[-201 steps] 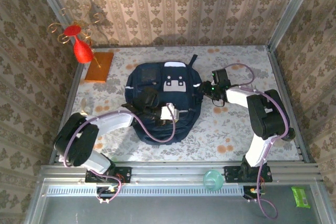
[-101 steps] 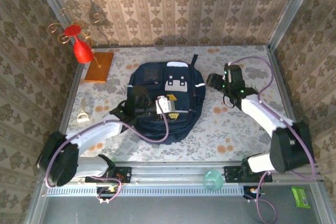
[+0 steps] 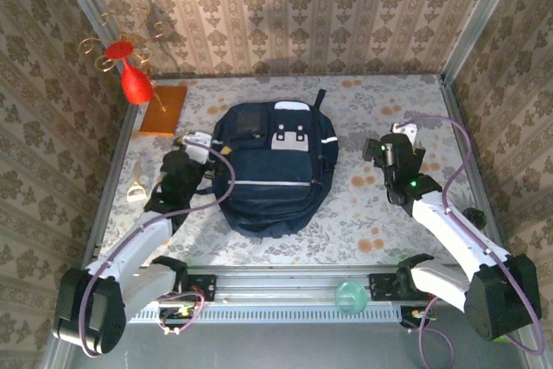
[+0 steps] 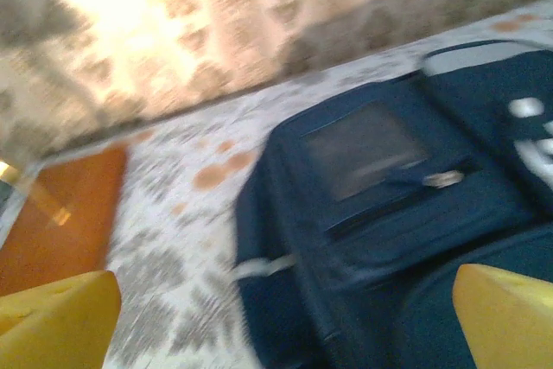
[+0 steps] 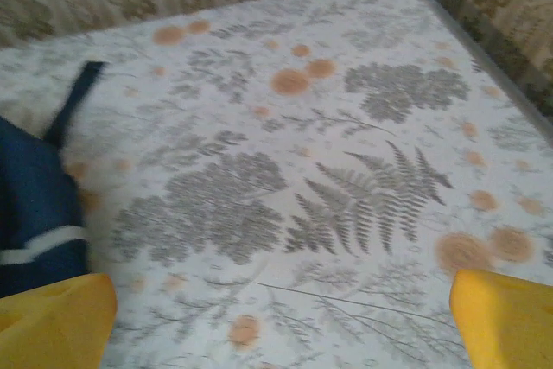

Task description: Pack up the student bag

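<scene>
The student bag (image 3: 272,170), a dark navy backpack with a grey-white front patch and pale stripes, lies flat and zipped in the middle of the table. My left gripper (image 3: 192,144) hovers just off its left side, open, with nothing between the yellow fingertips (image 4: 56,321). In the left wrist view the bag's (image 4: 389,205) upper pocket and zip pull sit ahead, partly between the tips, all blurred. My right gripper (image 3: 394,143) is open over bare tablecloth to the bag's right. Its wrist view has the bag's edge (image 5: 30,205) at the far left, beside the left of its yellow fingertips (image 5: 505,317).
A brown wooden board (image 3: 164,108) and a red vase (image 3: 134,79) on a wire stand sit at the back left. A small pale item (image 3: 136,192) lies near the left wall. A green cup (image 3: 350,295) rests on the front rail. Patterned walls enclose the table.
Both grippers have opened and pulled away from the bag: the left arm swung off its top to the left side, the right arm drew back to the right.
</scene>
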`<move>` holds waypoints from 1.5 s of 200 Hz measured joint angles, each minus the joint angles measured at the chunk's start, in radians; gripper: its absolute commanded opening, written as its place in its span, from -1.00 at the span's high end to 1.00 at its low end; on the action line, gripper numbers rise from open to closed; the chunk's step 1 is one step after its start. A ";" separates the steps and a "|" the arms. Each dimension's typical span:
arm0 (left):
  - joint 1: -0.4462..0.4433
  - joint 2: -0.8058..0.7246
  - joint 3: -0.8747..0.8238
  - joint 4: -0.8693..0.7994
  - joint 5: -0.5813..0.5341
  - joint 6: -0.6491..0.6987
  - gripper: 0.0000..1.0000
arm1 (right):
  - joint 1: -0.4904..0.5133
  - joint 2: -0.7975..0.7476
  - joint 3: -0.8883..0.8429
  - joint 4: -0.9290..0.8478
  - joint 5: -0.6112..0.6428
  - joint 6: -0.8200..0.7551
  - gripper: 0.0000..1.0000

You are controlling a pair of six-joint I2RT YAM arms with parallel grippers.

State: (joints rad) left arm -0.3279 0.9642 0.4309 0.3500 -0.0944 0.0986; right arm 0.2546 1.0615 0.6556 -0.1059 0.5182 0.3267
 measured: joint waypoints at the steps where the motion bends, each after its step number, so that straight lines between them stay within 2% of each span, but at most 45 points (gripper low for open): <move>1: 0.003 -0.001 -0.003 0.001 -0.002 -0.002 -1.00 | 0.000 0.000 -0.001 0.000 0.002 0.000 -1.00; 37: 0.130 -0.002 -0.100 0.055 -0.077 -0.062 -1.00 | -0.031 0.037 -0.099 0.099 0.108 -0.048 -1.00; 80: 0.187 0.103 -0.155 0.201 -0.127 -0.058 -1.00 | -0.069 0.129 -0.244 0.340 0.116 -0.158 -1.00; 127: 0.206 0.308 -0.196 0.442 -0.123 -0.046 -1.00 | -0.101 0.189 -0.264 0.556 0.043 -0.247 -1.00; 148: 0.212 0.401 -0.190 0.528 -0.118 -0.036 -1.00 | -0.127 0.229 -0.283 0.690 -0.018 -0.269 -1.00; 173: 0.229 0.578 -0.166 0.675 -0.107 -0.024 -1.00 | -0.168 0.304 -0.283 0.785 -0.115 -0.272 -1.00; 197: 0.248 0.604 -0.159 0.686 -0.068 -0.024 -1.00 | -0.191 0.433 -0.286 0.938 -0.200 -0.273 -1.00; 206: 0.253 0.603 -0.149 0.687 -0.058 -0.024 -1.00 | -0.192 0.462 -0.286 0.936 -0.226 -0.274 -1.00; 249: 0.256 0.603 -0.081 0.661 -0.106 -0.027 -1.00 | -0.200 0.472 -0.280 0.945 -0.284 -0.275 -1.00; 300: 0.256 0.603 -0.077 0.633 -0.131 -0.028 -1.00 | -0.200 0.472 -0.279 0.948 -0.296 -0.275 -1.00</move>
State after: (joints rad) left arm -0.0723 1.5669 0.3542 0.9829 -0.2253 0.0708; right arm 0.0547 1.5333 0.3763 0.8417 0.2226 0.0517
